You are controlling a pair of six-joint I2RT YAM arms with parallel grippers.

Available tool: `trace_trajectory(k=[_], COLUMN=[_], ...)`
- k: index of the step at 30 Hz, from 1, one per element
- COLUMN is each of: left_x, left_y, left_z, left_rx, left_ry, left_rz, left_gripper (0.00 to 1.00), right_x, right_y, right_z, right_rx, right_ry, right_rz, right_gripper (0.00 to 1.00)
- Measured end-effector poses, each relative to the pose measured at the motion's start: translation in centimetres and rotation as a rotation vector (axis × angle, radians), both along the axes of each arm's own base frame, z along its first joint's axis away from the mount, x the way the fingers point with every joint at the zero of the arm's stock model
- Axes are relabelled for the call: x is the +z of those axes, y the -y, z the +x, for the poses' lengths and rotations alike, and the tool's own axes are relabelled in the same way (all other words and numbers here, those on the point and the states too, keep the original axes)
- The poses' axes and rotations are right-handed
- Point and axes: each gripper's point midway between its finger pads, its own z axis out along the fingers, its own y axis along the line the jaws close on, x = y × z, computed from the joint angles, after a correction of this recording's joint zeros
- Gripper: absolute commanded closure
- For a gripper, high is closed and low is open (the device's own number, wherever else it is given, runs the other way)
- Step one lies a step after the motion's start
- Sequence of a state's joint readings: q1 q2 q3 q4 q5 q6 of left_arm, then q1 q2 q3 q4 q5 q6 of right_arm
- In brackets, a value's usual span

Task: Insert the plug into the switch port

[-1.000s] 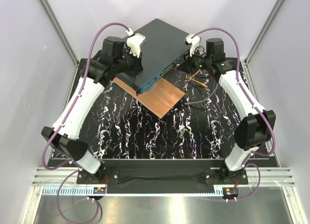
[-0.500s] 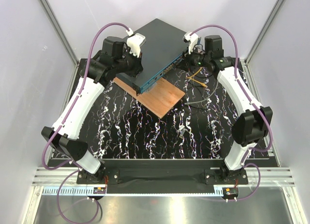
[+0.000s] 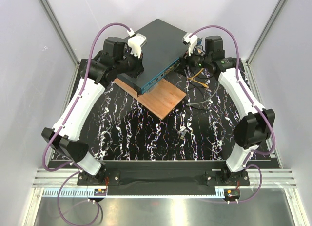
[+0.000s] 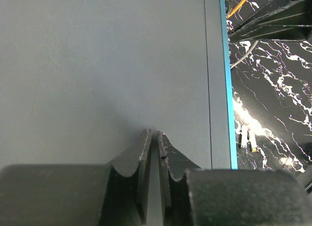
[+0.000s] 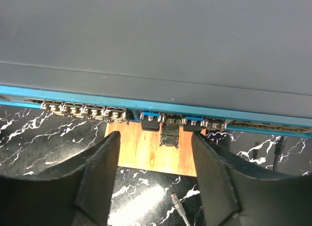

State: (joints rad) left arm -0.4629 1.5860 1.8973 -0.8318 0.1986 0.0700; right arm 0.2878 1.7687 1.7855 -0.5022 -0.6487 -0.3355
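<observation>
Right end effector [image 5: 155, 140]: released, fingers wide apart and grasping nothing. It faces the teal front of the switch [image 5: 156, 35].

The plug [image 5: 169, 130] sits in the socket row at centre frame of the right wrist view, between two blue-tabbed ports. Its body hangs a little below the face. It looks seated, but I cannot tell whether it is fully latched.

Left end effector [image 4: 152, 133]: clenched to a thin slit, empty, tips at the switch's dark top. Probably bracing the box; contact not certain.

Step in hand (judgement): let go and clear out.
- Back the right arm straight along the port axis, toward the bottom of its view.
- Hold the fingers wide so neither pad clips the plug.
- Leave the left arm where it is while the right retreats, so the box cannot slide.

Edges and room:
- The wooden board [image 5: 146, 155] lies under the face at centre, and the fingers flank it with little margin.
- A loose cable end [image 5: 176, 202] lies on the desk [image 5: 44, 138] at lower centre, on the retreat line, so lift slightly.
- In the top view the yellow cables [image 3: 195, 75] lie just below the right end effector. There is open desk toward the bottom of the frame.
</observation>
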Motion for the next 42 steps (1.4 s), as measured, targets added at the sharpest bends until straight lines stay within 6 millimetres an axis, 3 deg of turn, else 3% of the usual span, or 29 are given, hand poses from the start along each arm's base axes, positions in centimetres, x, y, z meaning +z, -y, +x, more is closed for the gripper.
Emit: trace_trajectory(k=[6,11,13,19,25,32,42], left_x=[0.0,0.0,0.0,0.0,0.0,0.0,0.0], left_y=[0.0,0.0,-0.1,-0.1,-0.1,-0.1,-0.1], left_z=[0.0,0.0,0.0,0.1,0.1,0.1,0.1], left_rx=[0.0,0.0,0.002,0.003,0.003,0.003,0.002], left_ry=[0.0,0.0,0.0,0.0,0.0,0.0,0.002], left_rz=[0.0,0.0,0.0,0.0,0.0,-0.001,-0.003], left_gripper=[0.85,0.85,0.85,0.85,0.85,0.85,0.85], right_x=[-0.4,-1.7,-2.1,-2.2,-0.9,0.5,-0.7], right_y=[0.6,2.1,2.8,4.3,3.9,3.2,1.5], right_z=[-0.7,-1.6,-1.8,-1.9,-1.8,-0.5,-0.3], right_rx=[0.005,-0.006,-0.017,-0.048,-0.06,-0.076,-0.051], right_ry=[-0.009,-0.048,-0.065,-0.087,-0.106,-0.114,-0.16], right_rz=[-0.025,-0.055,-0.062,-0.065,-0.025,0.019,0.003], right_gripper=[0.22,0.27,0.31,0.62,0.75,0.77,0.78])
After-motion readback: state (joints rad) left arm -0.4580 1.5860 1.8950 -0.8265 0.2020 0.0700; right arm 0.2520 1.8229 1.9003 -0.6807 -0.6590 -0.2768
